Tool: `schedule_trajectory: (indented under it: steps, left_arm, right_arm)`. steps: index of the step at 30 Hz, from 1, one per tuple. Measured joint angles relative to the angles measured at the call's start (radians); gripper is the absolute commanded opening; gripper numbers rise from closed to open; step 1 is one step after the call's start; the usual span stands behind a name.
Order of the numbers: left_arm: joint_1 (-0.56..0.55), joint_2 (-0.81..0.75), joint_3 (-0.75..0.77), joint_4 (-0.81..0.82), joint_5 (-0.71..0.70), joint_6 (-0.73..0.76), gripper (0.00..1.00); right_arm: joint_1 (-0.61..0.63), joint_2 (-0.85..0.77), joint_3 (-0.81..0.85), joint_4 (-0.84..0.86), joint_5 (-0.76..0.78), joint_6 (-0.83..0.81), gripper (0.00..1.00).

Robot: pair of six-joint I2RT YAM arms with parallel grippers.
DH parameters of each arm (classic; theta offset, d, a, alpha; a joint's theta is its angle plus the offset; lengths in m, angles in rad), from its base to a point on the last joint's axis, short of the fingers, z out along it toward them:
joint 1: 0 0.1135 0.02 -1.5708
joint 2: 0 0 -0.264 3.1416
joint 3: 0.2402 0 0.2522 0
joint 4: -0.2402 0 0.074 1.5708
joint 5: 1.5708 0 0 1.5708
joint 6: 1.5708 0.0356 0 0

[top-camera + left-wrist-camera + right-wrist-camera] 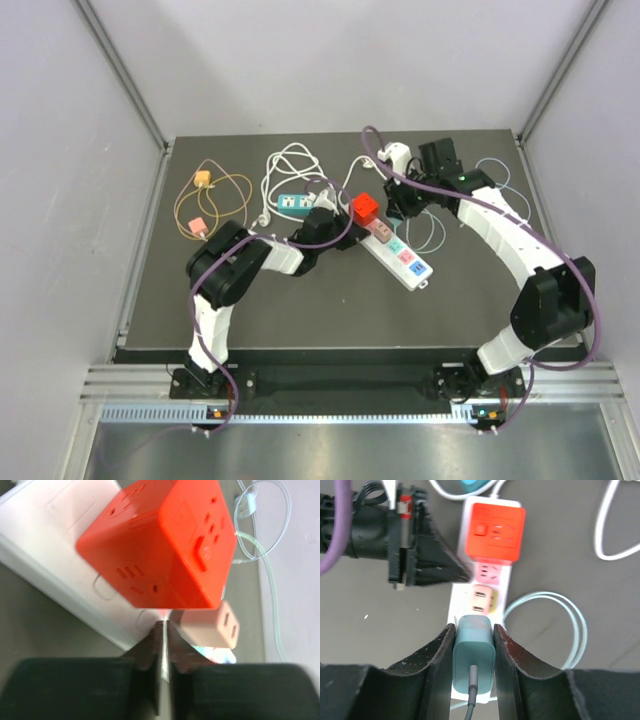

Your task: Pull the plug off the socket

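Note:
A white power strip [405, 262] lies slantwise on the dark mat. On its far end sits a red cube adapter [365, 208], with a peach plug [481, 599] beside it. My right gripper [473, 627] is shut on a teal plug [474, 655] over the strip [457, 597]; the frames do not show whether its prongs are still in the socket. My left gripper [165, 625] is shut with only a thin slit and nothing between its fingers. Its tips are at the strip's edge [45, 540], just below the red cube [160, 540] and next to the peach plug [210, 625].
A pale blue cable loops [432, 235] on the mat right of the strip. An orange cable with small chargers [210, 205], a coiled white cable [290, 165] and a small teal socket block [293, 205] lie at the back left. Grey walls enclose the mat.

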Motion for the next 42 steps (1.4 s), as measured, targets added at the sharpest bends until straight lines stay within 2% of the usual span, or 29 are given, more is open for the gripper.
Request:
schedule_trajectory:
  steps: [1,4,5,7,11,19,25,28,34,35,39,42]
  left_arm:
    - [0.002,-0.002,-0.002,-0.002,0.003,0.005,0.00]
    - [0.005,-0.018,-0.008,-0.023,0.017,0.024,0.00]
    - [0.006,-0.026,-0.012,-0.034,0.018,0.032,0.04]
    - [0.006,-0.053,-0.026,-0.066,0.019,0.051,0.14]
    - [0.006,-0.127,-0.065,-0.121,0.036,0.088,0.45]
    - [0.006,-0.392,-0.169,-0.163,0.076,0.160,0.49]
    - [0.007,-0.600,-0.261,-0.251,0.061,0.253,0.55]
    - [0.008,-0.703,-0.303,-0.320,0.037,0.300,0.58]
    - [0.009,-0.919,-0.372,-0.450,-0.043,0.381,0.73]
    - [0.009,-0.956,-0.384,-0.470,-0.063,0.393,0.73]
    - [0.013,-1.096,-0.424,-0.553,-0.130,0.423,0.81]
    - [0.013,-1.180,-0.446,-0.598,-0.168,0.432,0.81]
  right_arm:
    - [-0.012,-0.004,0.008,-0.008,0.000,-0.001,0.00]
    - [-0.073,-0.014,0.050,-0.024,-0.005,-0.010,0.00]
    - [-0.099,-0.016,0.074,-0.031,-0.008,-0.014,0.00]
    - [-0.149,-0.018,0.129,-0.044,-0.009,-0.021,0.00]
    - [-0.231,-0.018,0.262,-0.059,-0.010,-0.034,0.00]
    - [-0.280,-0.018,0.527,-0.065,0.023,-0.050,0.00]
    - [-0.299,-0.018,0.657,-0.013,0.124,-0.060,0.00]
    - [-0.321,-0.018,0.685,0.032,0.177,-0.061,0.00]
    - [-0.393,-0.014,0.696,0.114,0.253,-0.065,0.00]
    - [-0.412,-0.012,0.698,0.121,0.257,-0.065,0.00]
    - [-0.476,0.018,0.764,0.136,0.264,-0.056,0.00]
    - [-0.503,0.021,0.812,0.155,0.277,-0.053,0.00]
